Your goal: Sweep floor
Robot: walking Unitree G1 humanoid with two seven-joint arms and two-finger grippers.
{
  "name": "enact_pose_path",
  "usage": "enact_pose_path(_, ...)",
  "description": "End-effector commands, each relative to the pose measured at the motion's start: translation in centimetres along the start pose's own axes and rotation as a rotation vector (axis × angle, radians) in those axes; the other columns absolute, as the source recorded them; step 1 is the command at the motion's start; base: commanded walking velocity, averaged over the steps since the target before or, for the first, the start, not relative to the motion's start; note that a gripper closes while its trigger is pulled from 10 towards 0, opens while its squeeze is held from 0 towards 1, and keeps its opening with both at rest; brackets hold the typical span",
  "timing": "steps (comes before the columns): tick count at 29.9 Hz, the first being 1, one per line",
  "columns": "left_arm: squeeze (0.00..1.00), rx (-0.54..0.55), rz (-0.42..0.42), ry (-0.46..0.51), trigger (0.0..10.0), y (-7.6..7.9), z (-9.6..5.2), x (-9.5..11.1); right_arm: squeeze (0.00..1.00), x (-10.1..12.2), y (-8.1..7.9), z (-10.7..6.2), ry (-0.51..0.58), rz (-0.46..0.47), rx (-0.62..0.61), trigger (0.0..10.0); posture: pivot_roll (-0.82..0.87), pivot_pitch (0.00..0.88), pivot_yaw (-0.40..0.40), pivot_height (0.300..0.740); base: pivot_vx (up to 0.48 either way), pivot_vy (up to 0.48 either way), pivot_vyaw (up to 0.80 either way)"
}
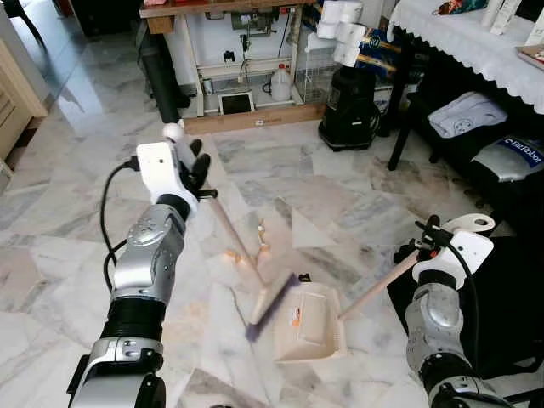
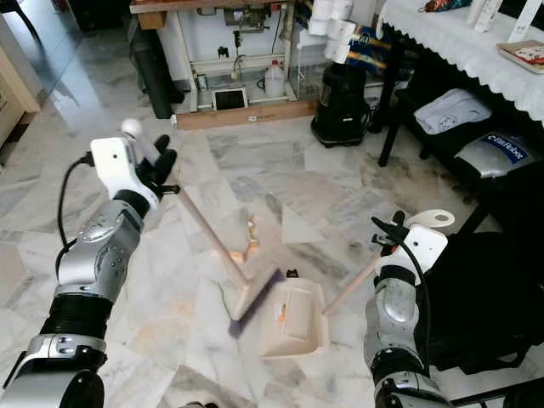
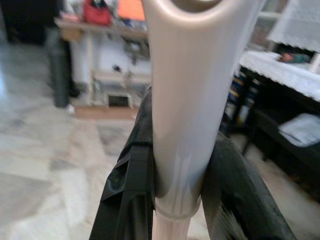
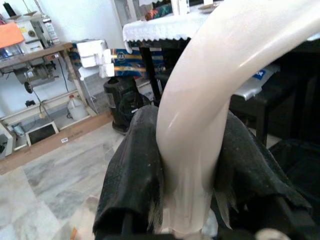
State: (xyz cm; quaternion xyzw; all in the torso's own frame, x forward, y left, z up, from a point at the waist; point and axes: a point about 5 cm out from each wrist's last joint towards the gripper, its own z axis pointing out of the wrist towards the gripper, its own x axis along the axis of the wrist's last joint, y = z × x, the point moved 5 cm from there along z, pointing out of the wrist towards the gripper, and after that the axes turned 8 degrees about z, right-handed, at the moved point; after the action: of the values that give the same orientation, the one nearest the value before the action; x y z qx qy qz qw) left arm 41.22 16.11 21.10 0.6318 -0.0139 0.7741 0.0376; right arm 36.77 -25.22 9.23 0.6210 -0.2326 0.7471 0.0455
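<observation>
The left gripper [image 1: 194,170] is clamping its two black fingers [image 3: 131,200] around the top end of the broom handle [image 1: 231,234], with the looped tip of the handle poking up just past the jaws. Holding it that high is letting the long pale stick slant down and away from the jaws, so the broom head [image 1: 270,304] is meeting the floor at an angle. The purple-grey bristles are lying right against the open lip of the dustpan [image 1: 308,325], which looks like the reason for the slant: the head is placed to push scraps inward.

The right gripper [image 1: 422,244] is closing its fingers [image 4: 131,175] on the upper end of the dustpan handle [image 1: 378,287], whose cream loop is curving out above the jaws. From there the handle is running down to the beige pan, which is sitting flat on the marble floor [image 1: 76,212] with its mouth turned toward the bristles; I judge the right arm is simply steadying it.

Beyond the broom head, a few orange-brown scraps [image 1: 246,248] are lying on the tiles beside the stick, not yet gathered. A small orange label seems to be stuck on the pan
</observation>
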Motion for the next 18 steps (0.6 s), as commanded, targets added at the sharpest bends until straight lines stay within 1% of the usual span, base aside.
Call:
enact_pose_path(1,0.00,0.048,0.040,0.096,10.0,-1.1,0.2,2.2,0.00,1.4,-0.6,0.9,0.047,0.033,0.002,10.0,0.01,0.000,0.019,0.740,0.000,0.000,0.00)
enact_pose_path(2,0.00,0.060,0.051,0.100,10.0,-1.3,0.1,2.2,0.00,1.5,-0.7,0.9,0.049,0.037,0.003,10.0,0.01,0.000,0.014,0.740,0.000,0.000,0.00)
enact_pose_path(3,0.00,0.081,0.088,0.099,10.0,-1.5,-0.2,1.8,0.00,1.7,-1.3,1.0,0.055,0.035,0.029,10.0,0.01,0.000,0.006,0.740,0.000,0.000,0.00)
enact_pose_path(5,0.00,0.095,0.123,0.093,10.0,-1.6,-0.5,1.3,0.00,1.9,-2.0,1.0,0.060,0.030,0.059,10.0,0.02,0.000,-0.003,0.740,0.000,0.000,0.00)
enact_pose_path(8,0.00,0.100,0.138,0.092,10.0,-1.7,-0.6,1.1,0.00,1.9,-2.2,1.0,0.062,0.031,0.065,10.0,0.02,0.000,-0.003,0.740,0.000,0.000,0.00)
enact_pose_path(9,0.00,0.141,0.144,0.073,10.0,-2.4,-1.2,-0.3,0.00,1.8,-2.8,1.0,0.059,0.028,0.073,10.0,0.02,0.000,0.009,0.740,0.000,0.000,0.00)
enact_pose_path(12,0.00,0.179,0.147,0.050,10.0,-3.3,-1.7,-1.9,0.00,2.0,-3.1,1.1,0.066,0.025,0.070,10.0,0.00,0.000,0.021,0.740,0.000,0.000,0.00)
enact_pose_path(15,0.00,0.176,0.161,0.033,10.0,-3.4,-1.8,-2.6,0.00,2.2,-3.2,1.1,0.079,0.019,0.071,10.0,-0.01,0.000,0.034,0.740,0.000,0.000,0.00)
enact_pose_path(18,0.00,0.152,0.193,0.001,10.0,-2.8,-1.7,-3.7,0.00,2.6,-3.0,0.7,0.108,-0.022,0.092,10.0,-0.04,0.000,0.045,0.740,0.000,0.000,0.00)
